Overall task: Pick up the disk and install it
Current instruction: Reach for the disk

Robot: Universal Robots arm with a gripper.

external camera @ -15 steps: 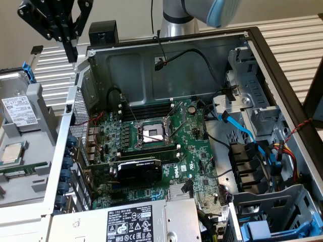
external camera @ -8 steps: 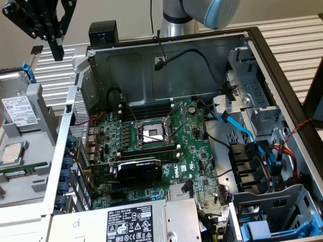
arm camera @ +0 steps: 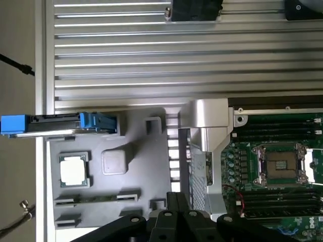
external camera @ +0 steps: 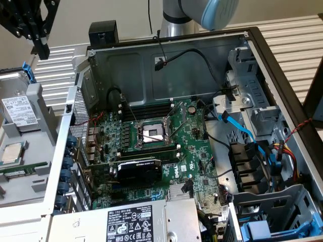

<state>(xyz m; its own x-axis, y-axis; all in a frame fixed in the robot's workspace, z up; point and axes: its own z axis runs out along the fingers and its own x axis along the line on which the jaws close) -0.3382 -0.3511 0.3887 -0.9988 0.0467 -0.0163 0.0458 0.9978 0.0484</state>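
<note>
Far on the exterior view's left, the disk [external camera: 19, 108] stands propped on edge in the grey tray [external camera: 30, 186], blue tab end up. The claw [external camera: 39, 46] hangs near that end, not touching, pinched shut on nothing. The disk's long axis looks to point up toward it. The open PC case [external camera: 166, 75] sits to the right.

the disk [external camera: 17, 98] is dull silver-grey metal with a white paper label [external camera: 20, 112]. its frame [external camera: 29, 72] is smooth blue plastic. the tray [arm camera: 146, 166] under it is matt grey plastic. the chip [arm camera: 73, 169] has a shiny metal top. the computer case [external camera: 151, 65] is bare grey metal. the table [arm camera: 151, 50] is smooth, ribbed metal. the board [external camera: 197, 146] is glossy green.
</note>
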